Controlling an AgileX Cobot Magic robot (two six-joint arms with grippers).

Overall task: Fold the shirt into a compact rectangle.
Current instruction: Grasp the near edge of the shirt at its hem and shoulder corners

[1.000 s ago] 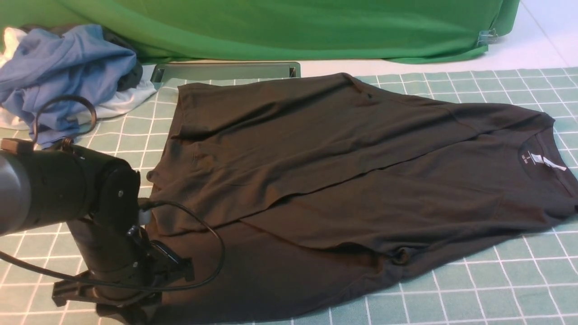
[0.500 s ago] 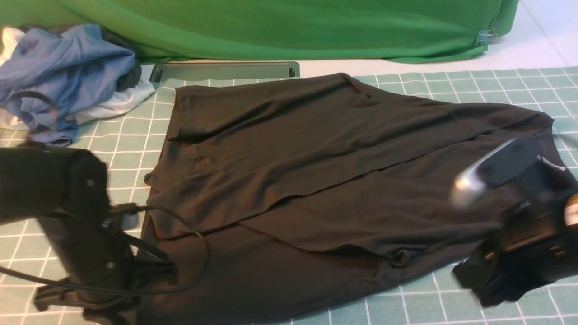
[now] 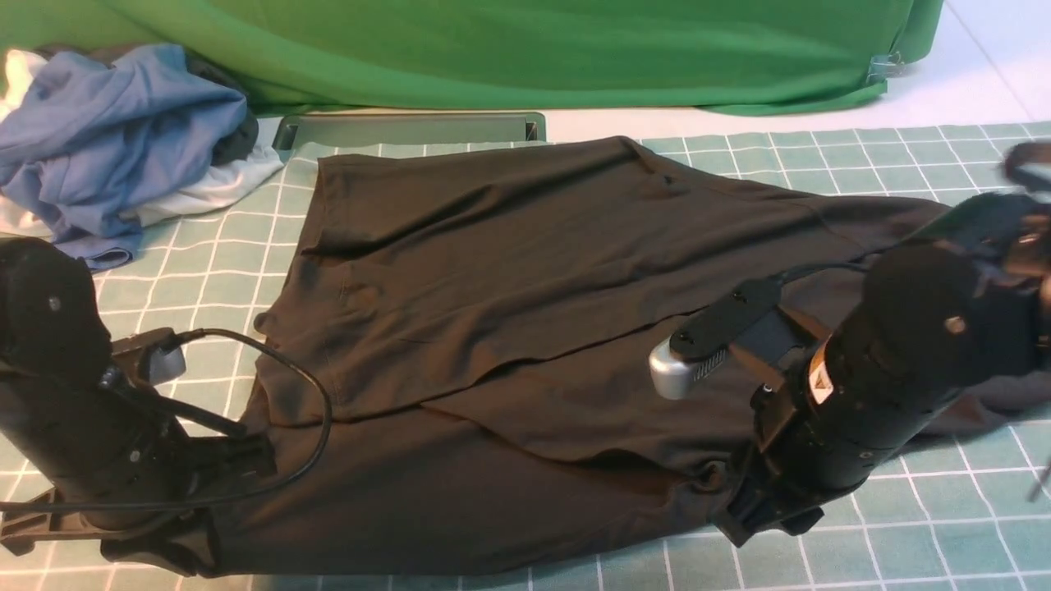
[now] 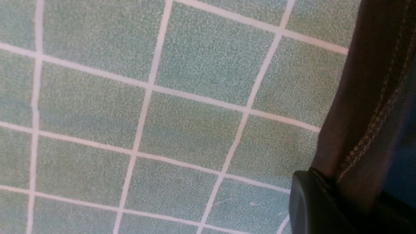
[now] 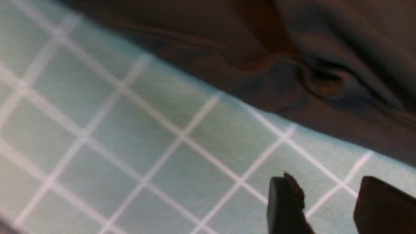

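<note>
Your left gripper (image 3: 174, 543) was clamped on the near left hem corner of the shirt (image 3: 525, 312), which lay spread across the counter (image 3: 903, 533) between both arms. Your right gripper (image 5: 330, 204) hung with its fingers spread and empty over bare counter, just beside the shirt's near edge.

Both arms are matte black cylinders. The left arm (image 3: 57, 394), lower left of the frame, shows a small silver screw (image 3: 53, 304) and a looping black cable (image 3: 328, 419). The right arm (image 3: 903, 377), at right, carries a silver-capped camera module (image 3: 698, 349) and an orange-and-white label (image 3: 819, 379). The right gripper (image 5: 328, 195) has flat dark fingers.
</note>
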